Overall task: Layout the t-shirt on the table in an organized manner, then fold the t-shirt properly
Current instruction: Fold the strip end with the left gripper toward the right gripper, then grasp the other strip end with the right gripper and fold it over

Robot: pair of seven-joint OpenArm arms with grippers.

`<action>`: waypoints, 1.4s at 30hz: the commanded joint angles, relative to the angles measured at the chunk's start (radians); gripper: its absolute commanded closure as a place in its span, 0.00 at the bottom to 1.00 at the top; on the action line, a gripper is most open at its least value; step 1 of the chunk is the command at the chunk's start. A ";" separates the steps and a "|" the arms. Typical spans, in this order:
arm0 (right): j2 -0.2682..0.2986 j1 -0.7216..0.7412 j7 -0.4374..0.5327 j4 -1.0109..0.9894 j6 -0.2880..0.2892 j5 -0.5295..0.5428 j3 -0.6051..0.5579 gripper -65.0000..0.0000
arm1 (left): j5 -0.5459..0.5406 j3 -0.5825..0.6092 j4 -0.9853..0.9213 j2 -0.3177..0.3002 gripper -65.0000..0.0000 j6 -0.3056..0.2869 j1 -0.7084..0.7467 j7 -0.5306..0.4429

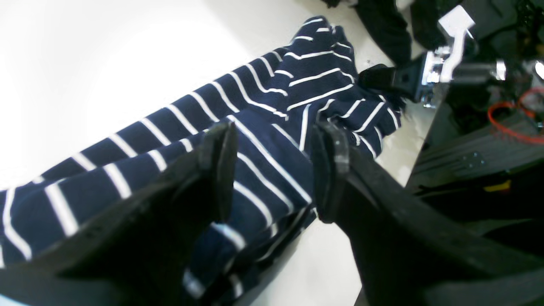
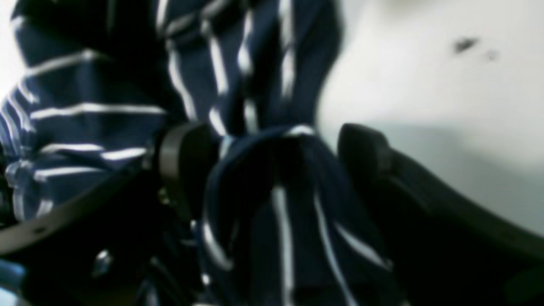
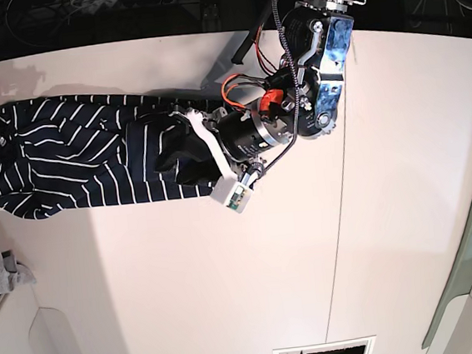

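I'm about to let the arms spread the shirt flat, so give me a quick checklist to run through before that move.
1. Left gripper has cloth between its fingers: ok, the t-shirt runs between them, but the jaws stand apart, not clamped.
2. Right gripper has cloth: cannot tell if gripped; a bunched fold sits between wide-apart fingers.
3. Shirt laid flat: not ok, it lies bunched and stretched into a long band.
4. Shirt fully on the table: ok, its far end stops short of the table's edge.
5. Room to spread: ok, bare tabletop lies beside the shirt.
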 commanded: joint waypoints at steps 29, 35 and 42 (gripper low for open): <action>-0.078 0.013 0.071 0.302 0.028 -0.043 -0.014 1.00 | 0.002 -0.204 -0.106 -0.152 0.53 0.085 0.090 -0.081; -0.117 0.013 -0.013 0.509 0.029 0.021 -0.015 1.00 | 0.003 -0.133 -0.206 -0.152 0.53 0.085 0.088 -0.162; -0.230 0.013 -0.066 0.623 0.030 0.024 -0.133 1.00 | 0.004 -0.130 -0.213 -0.153 0.53 0.085 0.087 -0.162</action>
